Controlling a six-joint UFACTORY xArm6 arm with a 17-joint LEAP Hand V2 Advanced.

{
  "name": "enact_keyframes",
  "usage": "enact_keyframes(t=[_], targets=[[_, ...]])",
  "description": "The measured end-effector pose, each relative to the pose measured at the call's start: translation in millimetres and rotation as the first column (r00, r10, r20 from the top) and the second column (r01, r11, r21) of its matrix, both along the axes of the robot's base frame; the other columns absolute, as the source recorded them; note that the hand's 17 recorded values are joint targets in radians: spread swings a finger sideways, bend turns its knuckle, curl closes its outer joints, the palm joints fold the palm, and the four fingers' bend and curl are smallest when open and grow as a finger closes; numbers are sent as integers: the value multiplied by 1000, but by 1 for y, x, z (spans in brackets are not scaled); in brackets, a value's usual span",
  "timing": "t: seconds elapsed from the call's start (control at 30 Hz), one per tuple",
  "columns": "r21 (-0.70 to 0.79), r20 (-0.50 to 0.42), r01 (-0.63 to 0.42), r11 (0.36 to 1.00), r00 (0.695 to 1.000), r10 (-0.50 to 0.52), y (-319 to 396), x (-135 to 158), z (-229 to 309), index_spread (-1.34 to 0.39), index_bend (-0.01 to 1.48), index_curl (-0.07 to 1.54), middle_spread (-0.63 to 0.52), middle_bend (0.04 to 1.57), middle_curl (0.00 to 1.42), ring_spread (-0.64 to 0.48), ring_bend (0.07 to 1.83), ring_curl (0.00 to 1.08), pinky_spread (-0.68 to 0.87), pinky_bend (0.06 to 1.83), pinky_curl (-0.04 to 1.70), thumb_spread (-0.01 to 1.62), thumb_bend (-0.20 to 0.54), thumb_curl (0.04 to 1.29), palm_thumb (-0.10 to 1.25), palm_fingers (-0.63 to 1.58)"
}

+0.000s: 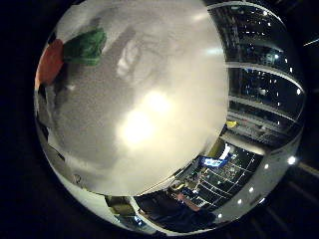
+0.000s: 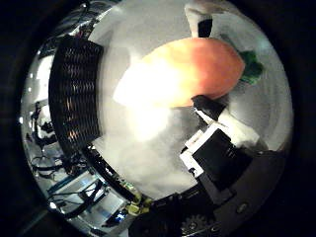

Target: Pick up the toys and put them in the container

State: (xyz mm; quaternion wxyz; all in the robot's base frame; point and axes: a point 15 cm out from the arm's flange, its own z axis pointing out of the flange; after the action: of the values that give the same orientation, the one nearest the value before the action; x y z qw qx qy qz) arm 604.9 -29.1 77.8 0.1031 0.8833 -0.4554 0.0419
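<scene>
An orange carrot toy (image 2: 197,69) with a green leafy top (image 2: 252,69) fills much of the thumb side view, close to my palm. My right hand (image 2: 222,148) has white and black fingers (image 2: 200,19) curled against the carrot on both sides, holding it. The container, a black mesh basket (image 2: 74,94), stands on the white table beside the carrot. In the little finger side view the carrot's orange body and green top show only at the edge.
The white tabletop (image 1: 149,99) lies under the hand, with bright glare spots on it. Beyond its edge are dark room shelving (image 1: 259,74) and equipment (image 2: 74,192).
</scene>
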Motion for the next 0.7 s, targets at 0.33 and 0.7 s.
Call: enact_keyframes(t=[0.33, 0.7], targets=[[-1, 54, 81, 997, 995, -81, -39, -3, 73, -501, 1015, 591, -369, 452, 389, -100, 160, 70, 371, 181, 158, 935, -18, 384, 1016, 549], [-13, -10, 191, 981, 981, -192, -93, -49, 138, -507, 401, 466, -418, 660, 546, -396, 871, 366, -527, 902, 338, 1041, -9, 354, 1073, 1139]])
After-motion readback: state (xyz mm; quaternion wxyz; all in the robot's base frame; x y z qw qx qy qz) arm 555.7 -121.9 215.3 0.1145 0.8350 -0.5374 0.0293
